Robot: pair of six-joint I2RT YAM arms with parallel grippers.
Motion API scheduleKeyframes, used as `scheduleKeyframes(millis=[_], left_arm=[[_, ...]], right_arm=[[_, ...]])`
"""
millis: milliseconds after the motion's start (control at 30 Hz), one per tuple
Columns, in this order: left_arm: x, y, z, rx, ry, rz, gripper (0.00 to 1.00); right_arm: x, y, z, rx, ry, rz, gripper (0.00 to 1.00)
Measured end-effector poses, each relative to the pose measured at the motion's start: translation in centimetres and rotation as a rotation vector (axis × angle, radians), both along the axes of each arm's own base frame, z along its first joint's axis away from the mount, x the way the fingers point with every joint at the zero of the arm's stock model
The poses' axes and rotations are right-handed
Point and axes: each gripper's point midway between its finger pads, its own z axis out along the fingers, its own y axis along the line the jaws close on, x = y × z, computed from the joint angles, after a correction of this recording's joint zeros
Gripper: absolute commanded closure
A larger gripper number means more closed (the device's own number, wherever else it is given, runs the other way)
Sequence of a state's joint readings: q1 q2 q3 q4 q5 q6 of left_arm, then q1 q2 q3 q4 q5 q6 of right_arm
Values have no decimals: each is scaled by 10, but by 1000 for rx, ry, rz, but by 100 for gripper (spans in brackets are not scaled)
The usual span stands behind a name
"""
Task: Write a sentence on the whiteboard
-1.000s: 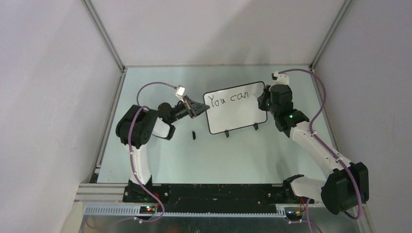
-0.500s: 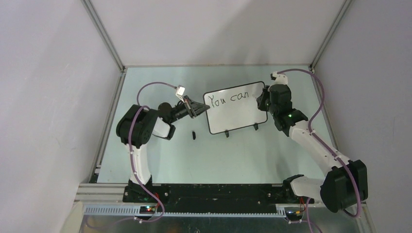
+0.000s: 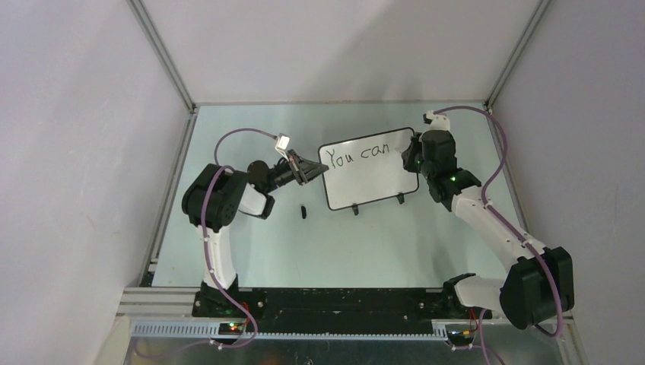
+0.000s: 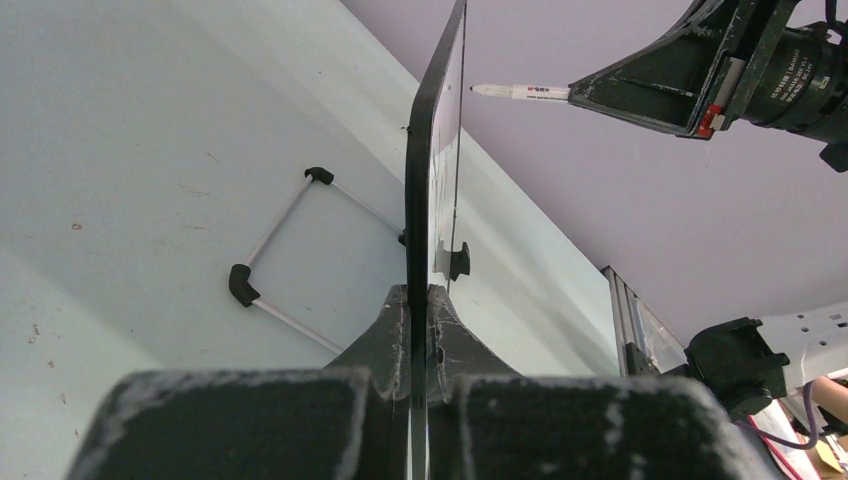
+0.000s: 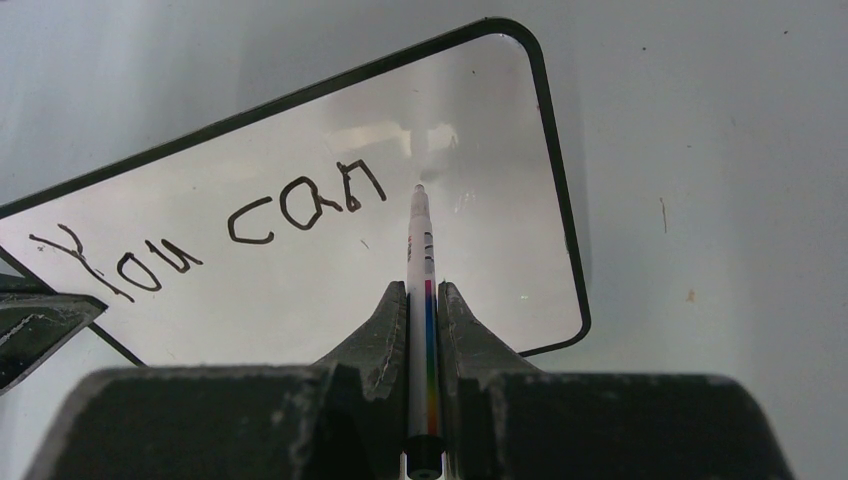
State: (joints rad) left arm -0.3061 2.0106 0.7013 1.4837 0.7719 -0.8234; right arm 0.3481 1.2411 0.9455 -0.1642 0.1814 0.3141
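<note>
Near us, the pale green table (image 3: 380, 243) bears a small dark thing (image 3: 303, 211), maybe a cap. Mid-table stands the board (image 3: 373, 182), its left edge pinched by our left gripper (image 4: 418, 300). Our right gripper (image 5: 422, 295) clamps a marker (image 5: 418, 240) beside the sentence (image 5: 300, 210), "You can". Grey walls (image 3: 342, 46) rise behind.

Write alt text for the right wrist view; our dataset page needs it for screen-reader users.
The right gripper, shut on a white marker, aims its tip at the whiteboard just right of the black handwritten words "You can". At the left edge, the left gripper clamps the board's rim.
</note>
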Motion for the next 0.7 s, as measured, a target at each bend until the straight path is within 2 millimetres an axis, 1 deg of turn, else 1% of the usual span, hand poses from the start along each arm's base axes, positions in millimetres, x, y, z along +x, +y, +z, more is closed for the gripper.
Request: scheduleKeyframes(millis=[233, 467, 700], left_arm=[[0, 0, 0, 0, 0, -1, 100], [0, 0, 0, 0, 0, -2, 100], [0, 0, 0, 0, 0, -1, 100]], right_arm=[[4, -1, 2, 0, -1, -5, 100], [9, 0, -5, -4, 19, -4, 100], [10, 0, -4, -3, 19, -5, 100]])
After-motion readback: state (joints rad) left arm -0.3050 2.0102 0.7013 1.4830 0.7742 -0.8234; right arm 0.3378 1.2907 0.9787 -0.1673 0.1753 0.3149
